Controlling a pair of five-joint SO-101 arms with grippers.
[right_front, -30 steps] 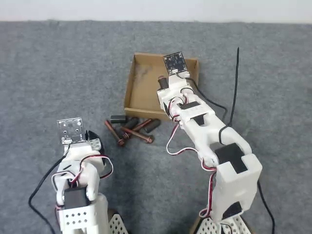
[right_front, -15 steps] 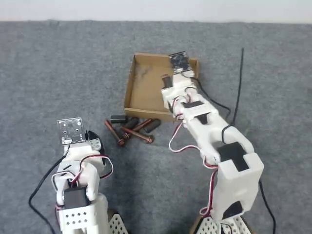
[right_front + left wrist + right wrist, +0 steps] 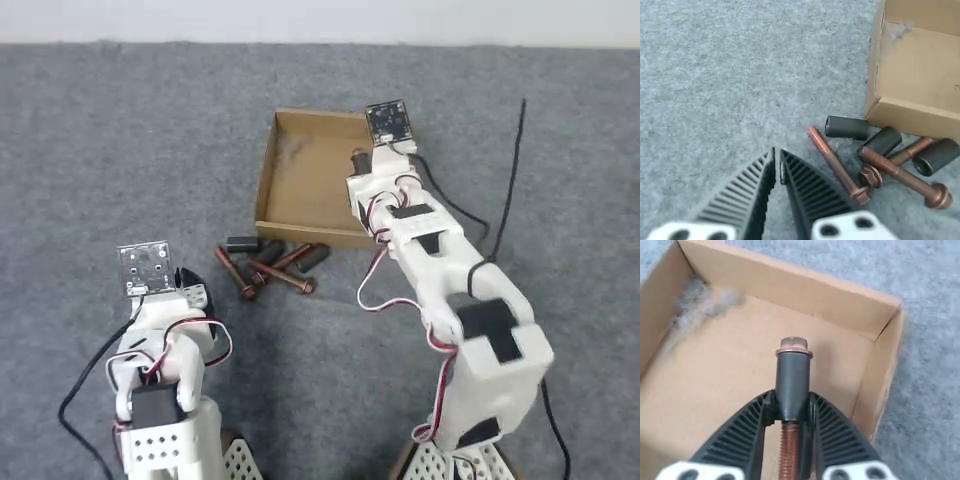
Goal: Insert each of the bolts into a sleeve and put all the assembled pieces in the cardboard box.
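Over the floor of the cardboard box [image 3: 715,390], close to its right wall, the right gripper [image 3: 792,401] is clamped on a dark sleeve [image 3: 792,377] with a copper bolt [image 3: 794,346] run through it. The jaws pinch the sleeve at its lower half. The piece's long axis continues the line of the gripper, with the bolt head out in front and the threaded end trailing back between the jaws. The head points at the box floor, inside the walls and short of the far right corner. Whether it is touching the cardboard I cannot tell.

What the coming move turns on, I judge, is that the whole piece sits within the box walls. If so, parting the jaws should leave it inside, most likely tipping over onto its side.

The box lies toward the far edge of the table [image 3: 120,130]. Just beside its near wall, on the side toward the near edge, three loose bolts [image 3: 837,162] and three loose sleeves [image 3: 846,127] lie in a heap, some crossing or touching. The left gripper [image 3: 777,157] hangs near them with its jaws together and nothing between. Its tips aim at bare cloth just left of the heap, so the left arm is the nearer one for the next bolt.
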